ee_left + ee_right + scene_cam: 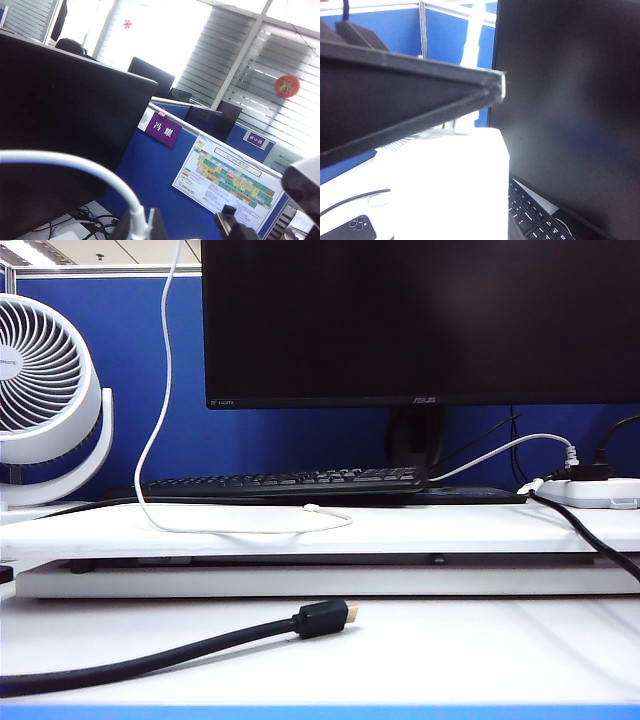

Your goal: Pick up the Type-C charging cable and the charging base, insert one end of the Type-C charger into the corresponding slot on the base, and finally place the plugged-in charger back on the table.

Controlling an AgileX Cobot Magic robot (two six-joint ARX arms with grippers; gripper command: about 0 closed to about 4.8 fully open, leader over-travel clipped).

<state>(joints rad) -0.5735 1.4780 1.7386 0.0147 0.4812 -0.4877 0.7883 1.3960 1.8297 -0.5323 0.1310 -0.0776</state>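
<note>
Type-C charging cable (75, 165) pinched in left tool (192, 225); charging base (450, 185) in right tool.

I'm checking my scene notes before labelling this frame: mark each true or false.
1. The free plug of the Type-C charging cable lies on the raised platform of the table, in front of the keyboard. True.
2. The black cable's gold-tipped plug sits in the power strip. False: it lies loose on the front of the table.
3. The left gripper, out of the exterior view, is shut on the Type-C charging cable. True.
4. The right gripper is empty. False: it appears shut on the charging base, in front of the monitor.
5. The monitor shows a picture. False: its screen is dark.
</note>
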